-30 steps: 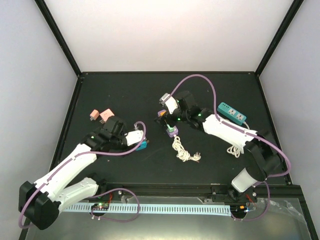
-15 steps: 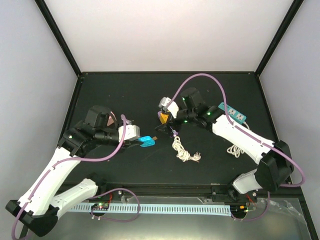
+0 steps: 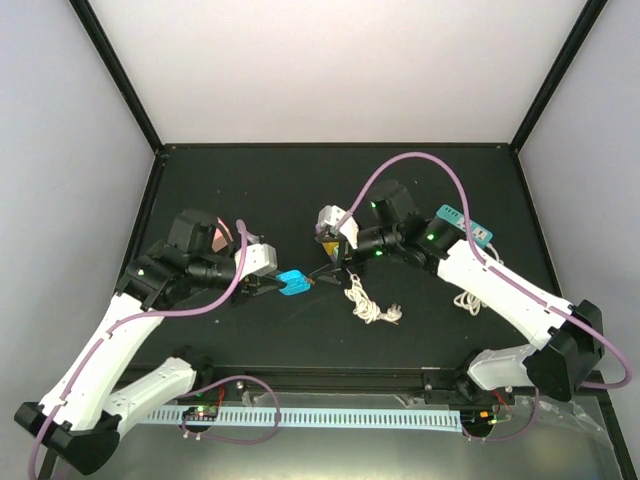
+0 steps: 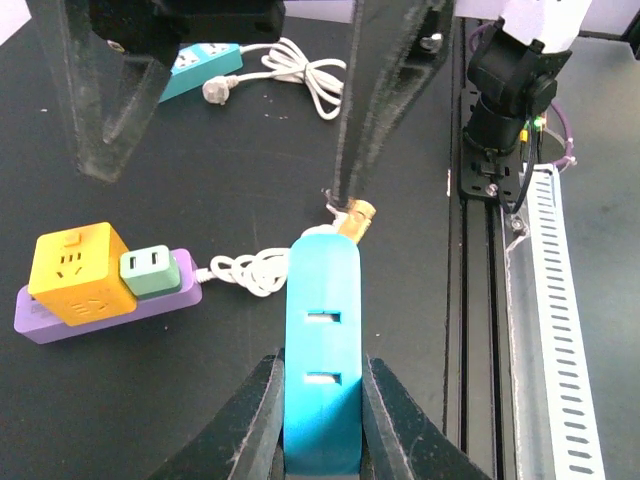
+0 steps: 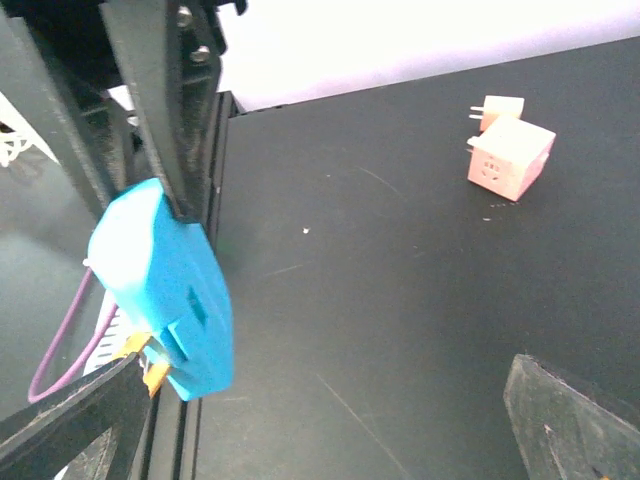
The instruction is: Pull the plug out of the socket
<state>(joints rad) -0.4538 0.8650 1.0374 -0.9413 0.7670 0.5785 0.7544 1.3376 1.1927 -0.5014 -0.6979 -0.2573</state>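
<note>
My left hand [image 4: 322,365] is clamped tight on the blue socket [image 4: 322,330]. Its two fingers [image 4: 255,420] press the long sides of the block, which looks raised clear of the bench [image 4: 250,150]. The plug [image 4: 358,220], small and gold-coloured, sits in the socket's far end, just past my left fingertips.

My right hand [image 5: 325,365] is spread as wide as it goes and has hold of nothing. It comes in from the opposite side, with the socket near its left finger. One of its fingers [image 4: 385,90] drops right down to the plug, but I cannot tell whether the two touch.

The bench is a flat, matte black sheet, with faint scuffs showing from the right wrist. Right of my left hand lies a purple strip [image 4: 100,315] carrying a yellow cube [image 4: 78,268] and a green plug [image 4: 150,272]. A knotted white cord [image 4: 250,270] runs from the strip toward the socket. Farther out past that hand, a teal power strip [image 4: 205,62] lies with its own white cable [image 4: 305,75]. Well beyond my right hand a pink cube [image 5: 510,160] rests on the black surface.

Plain pale walls [image 3: 330,70] in a black frame [image 3: 120,80] close the bench in. A white slotted duct [image 3: 330,415] runs along its near edge, behind both hands.
</note>
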